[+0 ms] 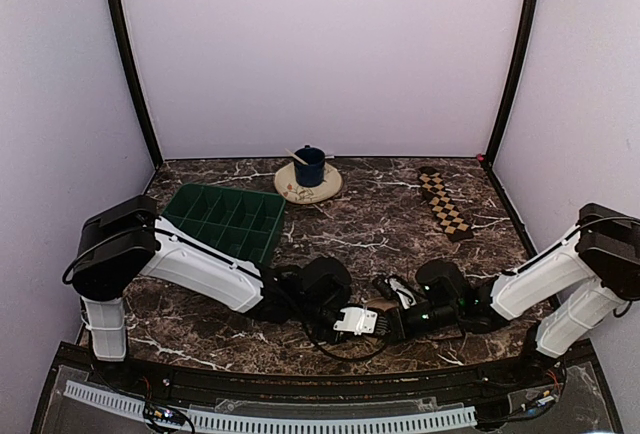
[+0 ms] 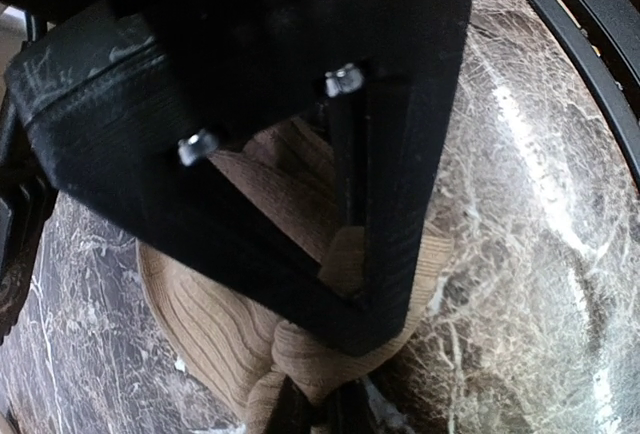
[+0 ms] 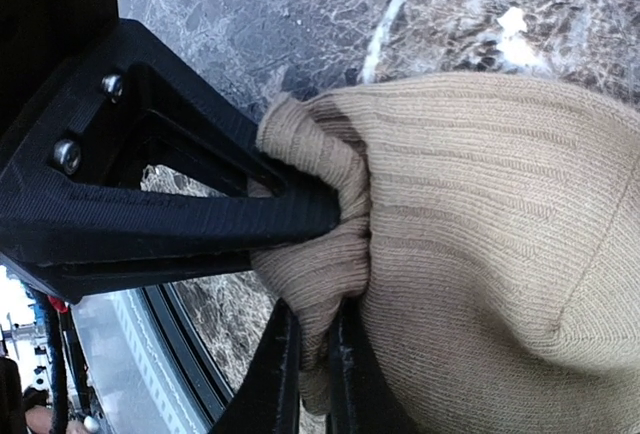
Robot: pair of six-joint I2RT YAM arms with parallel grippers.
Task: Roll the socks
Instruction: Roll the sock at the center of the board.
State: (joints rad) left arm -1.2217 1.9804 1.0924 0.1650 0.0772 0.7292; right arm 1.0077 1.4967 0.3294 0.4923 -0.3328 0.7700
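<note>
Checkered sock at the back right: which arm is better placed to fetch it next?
Likely right: the checkered sock lies flat on that side, nearer the right gripper than the left gripper; both are shut on the tan sock.

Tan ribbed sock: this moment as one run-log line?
tan ribbed fabric sock: bunched | left gripper: shut on it | right gripper: shut on it | brown-and-cream checkered sock: flat, far right
</note>
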